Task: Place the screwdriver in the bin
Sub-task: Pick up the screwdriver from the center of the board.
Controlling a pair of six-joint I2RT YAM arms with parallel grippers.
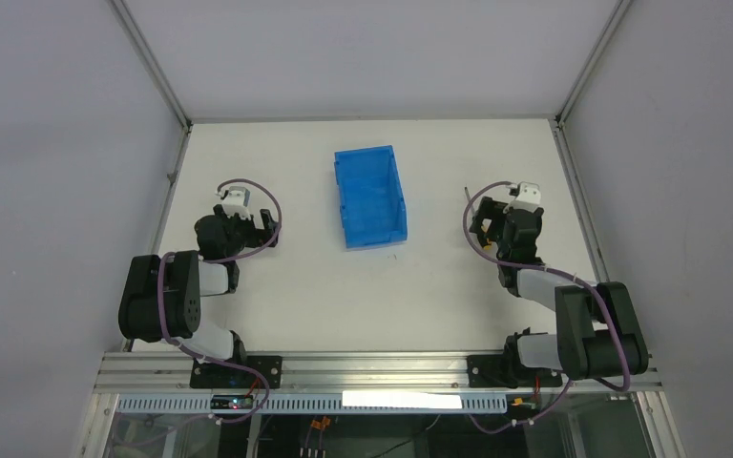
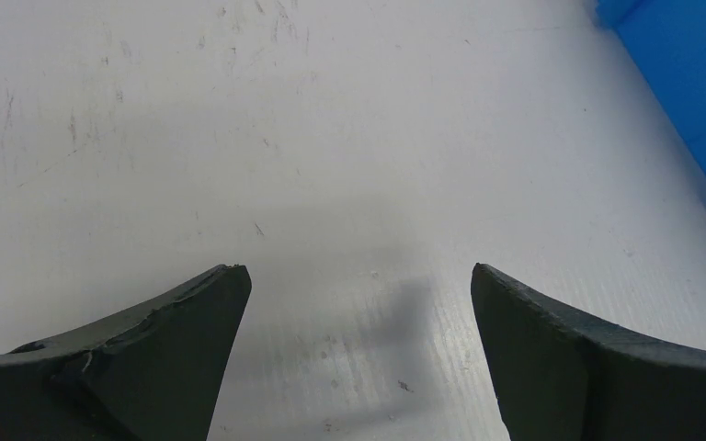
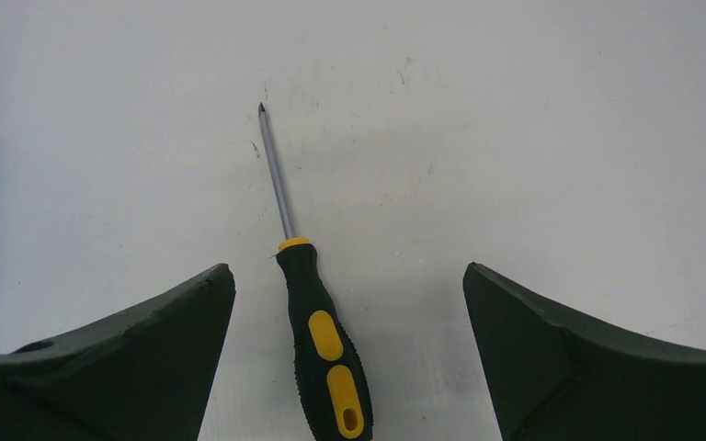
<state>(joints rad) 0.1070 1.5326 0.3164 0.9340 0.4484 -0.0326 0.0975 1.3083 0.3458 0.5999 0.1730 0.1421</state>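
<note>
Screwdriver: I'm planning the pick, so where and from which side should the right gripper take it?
Take the screwdriver by its handle, from above: it is thick and textured, lies flat on the table, and sits under the open right gripper. The shaft is thin and hugs the table.

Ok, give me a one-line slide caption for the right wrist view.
Right arm's open fingers flank the black-and-yellow screwdriver lying flat on the white table, neither touching it.
</note>
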